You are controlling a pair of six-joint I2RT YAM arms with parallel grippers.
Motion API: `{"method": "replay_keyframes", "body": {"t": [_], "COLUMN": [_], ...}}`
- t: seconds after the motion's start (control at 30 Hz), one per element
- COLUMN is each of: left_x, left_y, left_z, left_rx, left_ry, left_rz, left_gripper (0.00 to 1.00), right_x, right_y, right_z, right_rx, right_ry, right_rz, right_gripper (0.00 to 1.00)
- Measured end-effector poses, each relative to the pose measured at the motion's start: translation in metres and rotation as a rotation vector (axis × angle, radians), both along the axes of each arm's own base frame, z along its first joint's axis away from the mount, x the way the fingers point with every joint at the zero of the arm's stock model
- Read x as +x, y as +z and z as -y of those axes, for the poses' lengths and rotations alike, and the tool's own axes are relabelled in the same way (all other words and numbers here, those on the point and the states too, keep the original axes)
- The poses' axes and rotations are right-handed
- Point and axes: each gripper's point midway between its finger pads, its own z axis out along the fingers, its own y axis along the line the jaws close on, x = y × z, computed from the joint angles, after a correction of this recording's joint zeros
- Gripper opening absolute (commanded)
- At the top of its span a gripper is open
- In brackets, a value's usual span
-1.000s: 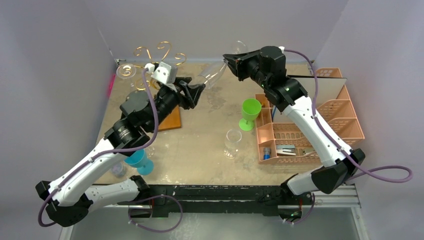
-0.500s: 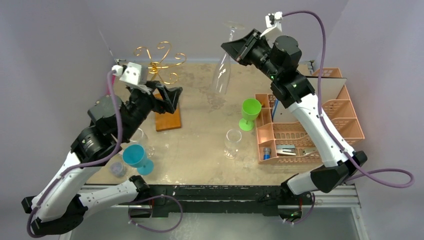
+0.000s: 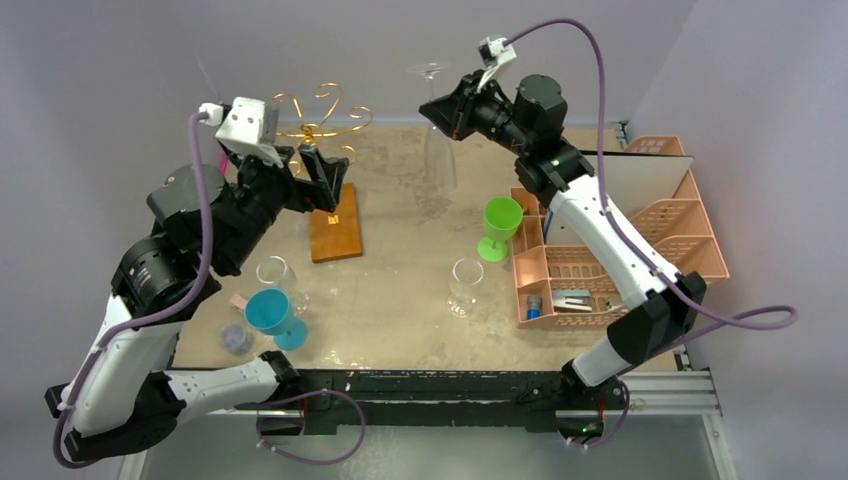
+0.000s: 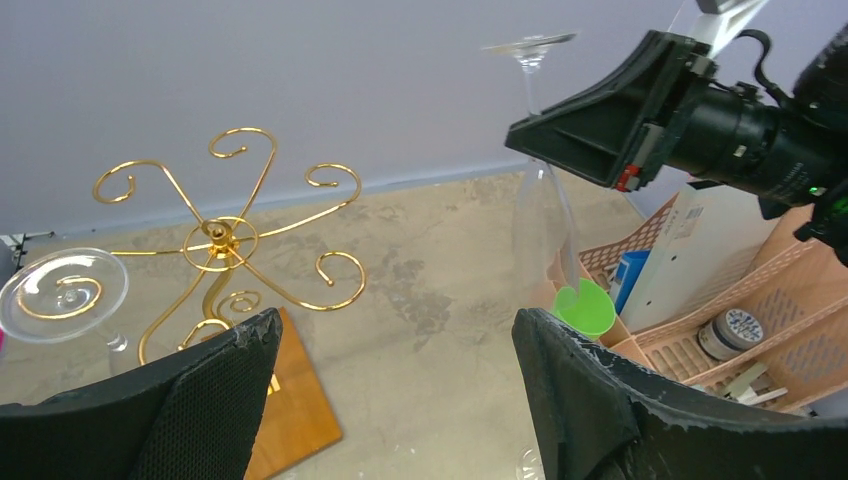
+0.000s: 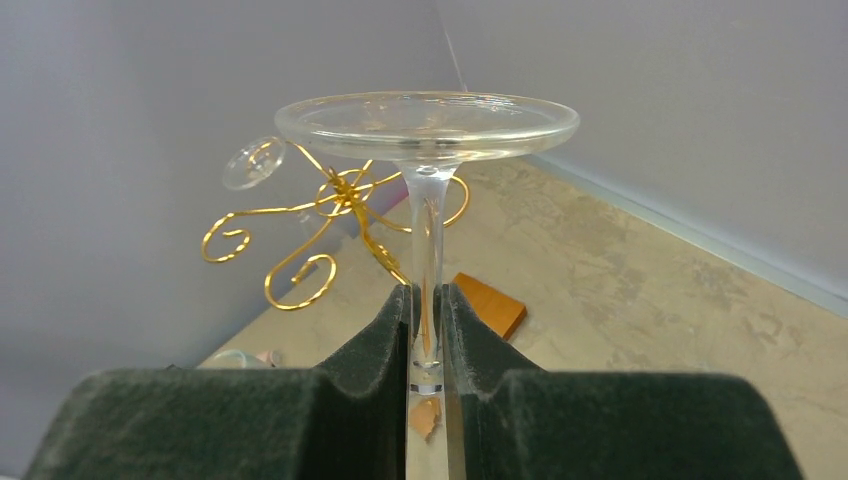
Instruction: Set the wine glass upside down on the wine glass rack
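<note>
A clear wine glass (image 3: pixel 438 160) hangs upside down in the air, foot up, above the back middle of the table. My right gripper (image 3: pixel 440 108) is shut on its stem (image 5: pixel 427 230), just under the round foot (image 5: pixel 427 115). The gold wire wine glass rack (image 3: pixel 318 118) stands to the left of it on its wooden base (image 3: pixel 334 225). Another clear glass (image 4: pixel 62 295) hangs foot-up from a left arm of the rack (image 4: pixel 222 238). Near the rack, my left gripper (image 3: pixel 305 172) stands open and holds nothing, well apart from the held glass (image 4: pixel 540 210).
A green goblet (image 3: pixel 500 225) and a clear glass (image 3: pixel 466 283) stand right of centre. Beside them at the right edge is a pink lattice organiser (image 3: pixel 620 250). Another clear glass (image 3: pixel 275 275) and a blue goblet (image 3: pixel 272 313) stand front left.
My left gripper has drawn back leftward from the glass and spread its jaws wide. The right arm has swung the glass from slanted to foot-up and moved it left.
</note>
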Motion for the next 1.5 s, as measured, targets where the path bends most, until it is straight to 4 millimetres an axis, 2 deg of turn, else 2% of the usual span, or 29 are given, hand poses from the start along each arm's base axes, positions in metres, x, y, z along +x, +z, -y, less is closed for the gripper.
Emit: {"method": "replay_keyframes", "body": {"t": [0.17, 0.27, 0.4, 0.63, 0.77, 0.9, 0.97, 1.03, 1.13, 1.23, 1.37, 1.5], "left_x": [0.011, 0.020, 0.031, 0.053, 0.068, 0.093, 0.112, 0.121, 0.121, 0.120, 0.121, 0.122], "left_y": [-0.007, -0.006, 0.000, 0.010, 0.001, -0.016, -0.025, -0.033, -0.036, -0.026, -0.015, -0.016], "left_z": [0.011, 0.017, 0.014, 0.007, 0.013, 0.013, 0.001, -0.009, -0.008, -0.005, -0.013, -0.013], "left_rx": [0.032, 0.043, 0.038, 0.003, -0.018, -0.038, -0.072, -0.090, -0.111, -0.132, -0.161, -0.170], "left_ry": [0.005, 0.020, 0.076, 0.215, 0.271, 0.292, 0.329, 0.351, 0.319, 0.279, 0.267, 0.250], "left_rz": [-0.018, -0.016, 0.018, 0.070, 0.043, -0.032, -0.081, -0.115, -0.142, -0.148, -0.142, -0.160], "left_gripper": [0.84, 0.84, 0.82, 0.83, 0.83, 0.83, 0.82, 0.82, 0.82, 0.82, 0.82, 0.82], "right_x": [0.023, 0.031, 0.037, 0.067, 0.089, 0.107, 0.112, 0.117, 0.121, 0.124, 0.126, 0.125], "right_y": [-0.032, -0.054, -0.077, -0.105, -0.119, -0.126, -0.127, -0.126, -0.124, -0.122, -0.125, -0.128], "right_z": [-0.024, -0.040, -0.062, -0.088, -0.095, -0.103, -0.106, -0.110, -0.115, -0.120, -0.127, -0.134], "right_rx": [-0.043, -0.085, -0.128, -0.155, -0.162, -0.152, -0.146, -0.133, -0.115, -0.093, -0.070, -0.046], "right_ry": [0.036, 0.059, 0.093, 0.087, 0.060, 0.047, 0.044, 0.042, 0.051, 0.061, 0.090, 0.126], "right_rz": [0.014, 0.022, 0.053, 0.080, 0.107, 0.136, 0.151, 0.171, 0.200, 0.234, 0.268, 0.298], "right_gripper": [0.00, 0.00, 0.00, 0.00, 0.00, 0.00, 0.00, 0.00, 0.00, 0.00, 0.00, 0.00]}}
